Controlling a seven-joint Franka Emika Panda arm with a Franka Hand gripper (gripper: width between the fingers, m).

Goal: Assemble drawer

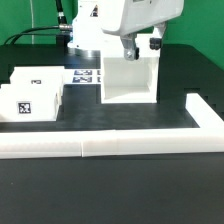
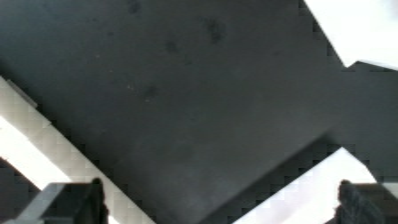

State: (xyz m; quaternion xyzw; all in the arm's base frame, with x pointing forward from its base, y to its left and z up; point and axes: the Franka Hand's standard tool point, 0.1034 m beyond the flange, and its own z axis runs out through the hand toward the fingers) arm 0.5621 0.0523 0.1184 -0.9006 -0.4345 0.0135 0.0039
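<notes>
The drawer's large white boxy housing (image 1: 128,80) stands on the black table at the middle, its open side facing the front. Two smaller white trays (image 1: 30,97) with black-and-white tags sit at the exterior view's left. My gripper (image 1: 138,47) hangs above the table in front of the housing. In the wrist view my gripper (image 2: 217,206) is open wide with nothing between the dark fingertips (image 2: 71,206). White bands (image 2: 45,140) of the border rail run below them, with black table between.
A long low white border rail (image 1: 110,145) runs along the front and turns back at the exterior view's right (image 1: 205,115). The marker board (image 1: 82,76) lies flat between the trays and the housing.
</notes>
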